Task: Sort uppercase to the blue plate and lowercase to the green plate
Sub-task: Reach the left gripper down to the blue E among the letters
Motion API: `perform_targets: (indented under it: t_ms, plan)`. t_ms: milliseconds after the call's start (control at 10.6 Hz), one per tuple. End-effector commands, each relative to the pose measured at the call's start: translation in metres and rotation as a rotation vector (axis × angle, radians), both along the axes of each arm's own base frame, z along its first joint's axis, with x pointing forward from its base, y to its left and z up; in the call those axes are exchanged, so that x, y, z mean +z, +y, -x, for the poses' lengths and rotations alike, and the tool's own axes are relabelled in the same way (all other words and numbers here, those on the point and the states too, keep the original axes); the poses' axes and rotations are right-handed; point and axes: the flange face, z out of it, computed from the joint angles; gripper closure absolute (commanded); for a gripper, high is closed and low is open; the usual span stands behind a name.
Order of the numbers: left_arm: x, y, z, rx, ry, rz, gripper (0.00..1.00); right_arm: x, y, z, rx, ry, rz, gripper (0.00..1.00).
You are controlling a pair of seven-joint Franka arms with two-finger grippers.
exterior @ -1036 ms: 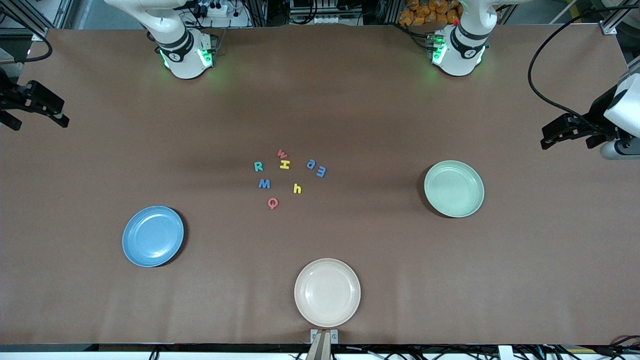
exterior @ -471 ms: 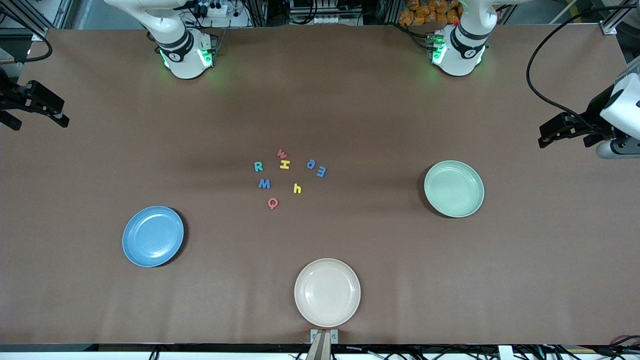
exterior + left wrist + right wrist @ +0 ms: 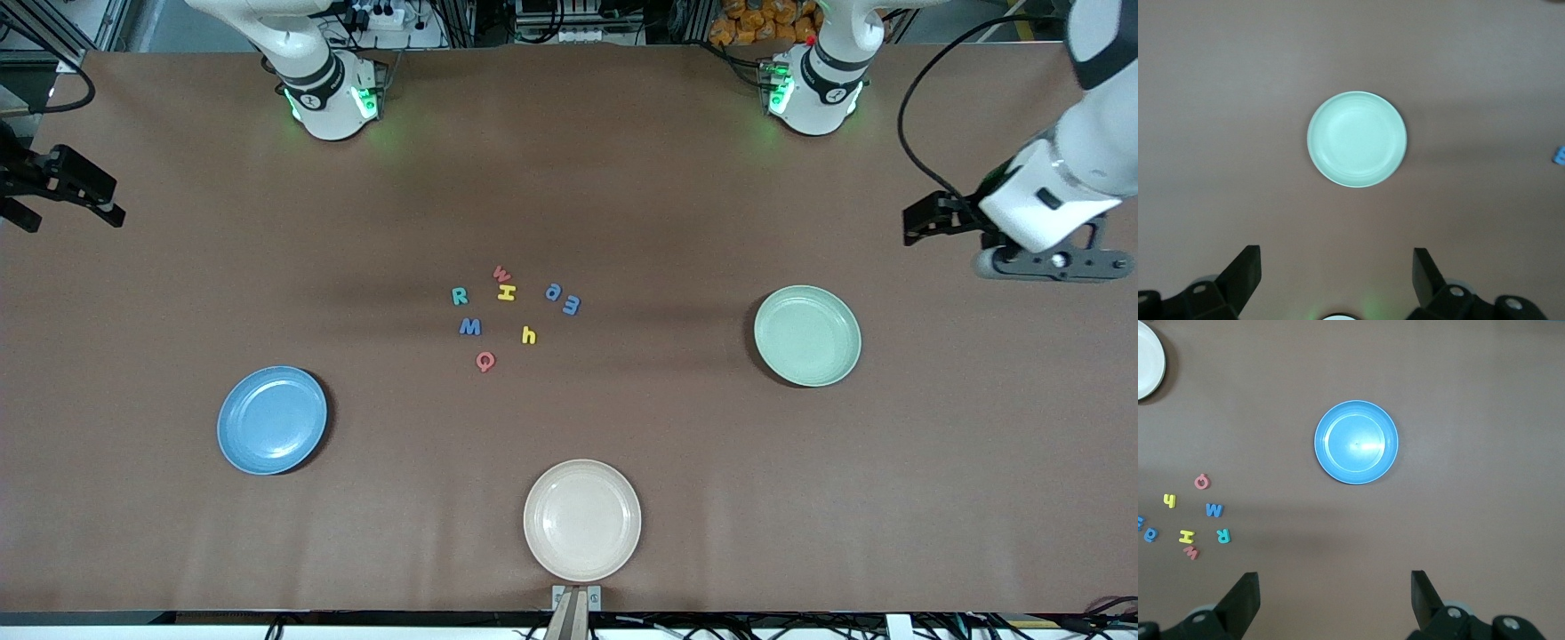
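The left gripper (image 3: 925,222), jaws wide and empty, hangs at the front view's right edge above the round pale mint-green plate (image 3: 807,335); the right gripper (image 3: 84,191), equally open and empty, waits at the opposite edge; low in the frame lies the round blue plate (image 3: 272,420); the eight small foam letters (image 3: 507,311) cluster mid-frame.

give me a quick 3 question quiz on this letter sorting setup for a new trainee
1. True or false: the blue plate already holds a letter.
2. Which capital lies nearest the front camera? A) teal R B) yellow H C) red Q
3. Fill in: the left gripper hangs open over the table at the ___ plate's end.

Key
1. False: both the blue plate and the green plate hold nothing, and all the letters lie on the table between them.
2. C
3. green; the right gripper, also open, waits at the blue plate's end.
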Motion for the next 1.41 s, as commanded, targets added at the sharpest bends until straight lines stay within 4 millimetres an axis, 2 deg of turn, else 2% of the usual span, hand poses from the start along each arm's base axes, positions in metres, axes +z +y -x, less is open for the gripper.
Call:
perform_targets:
  t_ms: [0,188,471,659,754,942,1130,1319]
  plan:
    - [-0.009,-0.049,0.013,-0.014,0.036,0.057,0.0,-0.006,-0.004,-0.003,-0.009,0.015,0.018,0.0]
    - [-0.031,-0.103,0.016,0.055,0.037,0.067,0.0,-0.011,-0.006,-0.007,-0.009,0.022,0.036,0.0]
    - [-0.082,-0.173,0.017,0.122,0.038,0.092,0.0,-0.029,-0.005,-0.021,-0.009,0.039,0.036,0.0]
    - [-0.12,-0.215,0.014,0.187,0.037,0.106,0.0,-0.05,-0.003,-0.035,-0.003,0.057,0.034,0.0]
    - [-0.143,-0.244,0.016,0.207,0.039,0.118,0.0,-0.063,-0.002,-0.043,-0.001,0.066,0.034,0.0]
    - [-0.186,-0.283,0.02,0.232,-0.015,0.072,0.0,-0.091,-0.003,-0.062,0.0,0.071,0.036,0.0]
    - [-0.234,-0.318,0.036,0.223,-0.061,-0.009,0.0,-0.118,-0.007,-0.078,-0.005,0.078,0.036,0.0]
    - [-0.259,-0.338,0.032,0.207,-0.083,0.01,0.0,-0.14,-0.009,-0.087,-0.009,0.103,0.036,0.0]
